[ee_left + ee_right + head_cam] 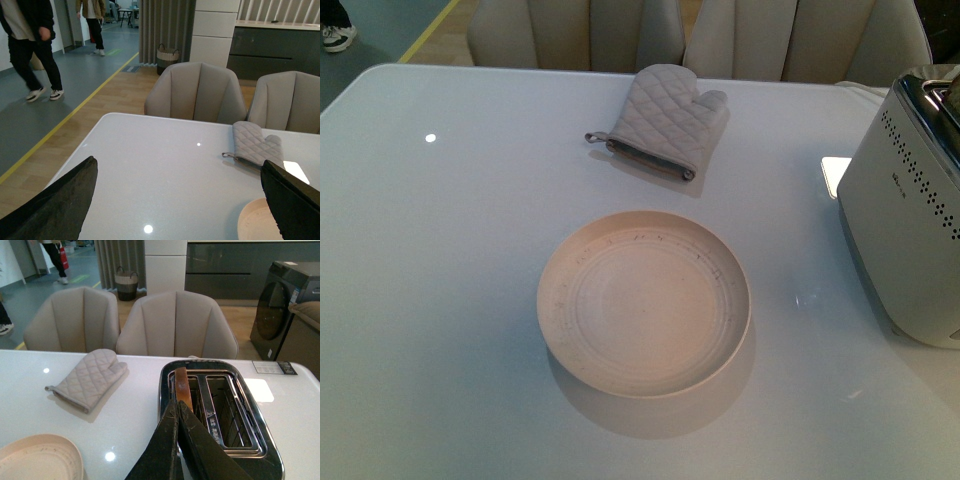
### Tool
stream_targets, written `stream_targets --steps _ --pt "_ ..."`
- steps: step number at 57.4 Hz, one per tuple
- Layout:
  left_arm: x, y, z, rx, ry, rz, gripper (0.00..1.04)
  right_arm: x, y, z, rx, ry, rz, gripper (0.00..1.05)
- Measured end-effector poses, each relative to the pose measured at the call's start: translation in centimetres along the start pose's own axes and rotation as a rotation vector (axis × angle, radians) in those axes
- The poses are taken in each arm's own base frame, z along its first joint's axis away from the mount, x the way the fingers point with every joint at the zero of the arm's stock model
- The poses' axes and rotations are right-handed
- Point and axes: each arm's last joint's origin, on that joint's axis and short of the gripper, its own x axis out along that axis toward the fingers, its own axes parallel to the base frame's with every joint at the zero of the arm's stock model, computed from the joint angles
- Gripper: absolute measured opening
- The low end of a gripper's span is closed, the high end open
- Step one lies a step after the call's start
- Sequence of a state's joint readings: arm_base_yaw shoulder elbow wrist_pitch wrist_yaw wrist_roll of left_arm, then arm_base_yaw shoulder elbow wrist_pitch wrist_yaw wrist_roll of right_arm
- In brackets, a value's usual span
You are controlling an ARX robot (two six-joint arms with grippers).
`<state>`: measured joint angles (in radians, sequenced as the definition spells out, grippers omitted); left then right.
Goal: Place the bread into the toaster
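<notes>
The bread [183, 382] stands on edge in one slot of the toaster [252, 440]; only its brown crust shows above the chrome top. My right gripper [177, 402] is shut and empty well short of the toaster, held level and higher than its top. The second slot holds nothing. In the front view the toaster [905, 220] stands at the right edge of the table, and neither arm shows there. My left gripper [180, 200] is open and empty above the table's left part, with its dark fingers [60, 205] at the sides of the left wrist view.
A round cream plate [645, 300] sits empty mid-table; it also shows in the left wrist view [255, 222] and the right wrist view [40, 457]. A quilted grey oven mitt [665, 120] lies behind it. Chairs [200, 92] stand along the far edge. People walk beyond the table.
</notes>
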<state>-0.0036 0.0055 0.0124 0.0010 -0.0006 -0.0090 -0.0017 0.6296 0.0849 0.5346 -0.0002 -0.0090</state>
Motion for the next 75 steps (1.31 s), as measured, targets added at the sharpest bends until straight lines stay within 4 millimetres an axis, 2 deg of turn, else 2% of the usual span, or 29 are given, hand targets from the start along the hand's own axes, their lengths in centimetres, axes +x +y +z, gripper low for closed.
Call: stream_targets --steps 22,70,75 --pt "0.0 0.0 0.0 0.0 0.0 0.0 0.97 -1.7 0.0 -1.2 0.002 -0.015 0.0 0.02" --pt "0.0 0.0 0.0 0.0 0.0 0.0 0.97 -3.6 0.0 -1.1 0.002 -0.029 -0.001 0.02" --pt "0.0 0.0 0.0 0.0 0.001 0.0 0.97 -4.6 0.0 -1.4 0.002 -0.018 -0.001 0.02"
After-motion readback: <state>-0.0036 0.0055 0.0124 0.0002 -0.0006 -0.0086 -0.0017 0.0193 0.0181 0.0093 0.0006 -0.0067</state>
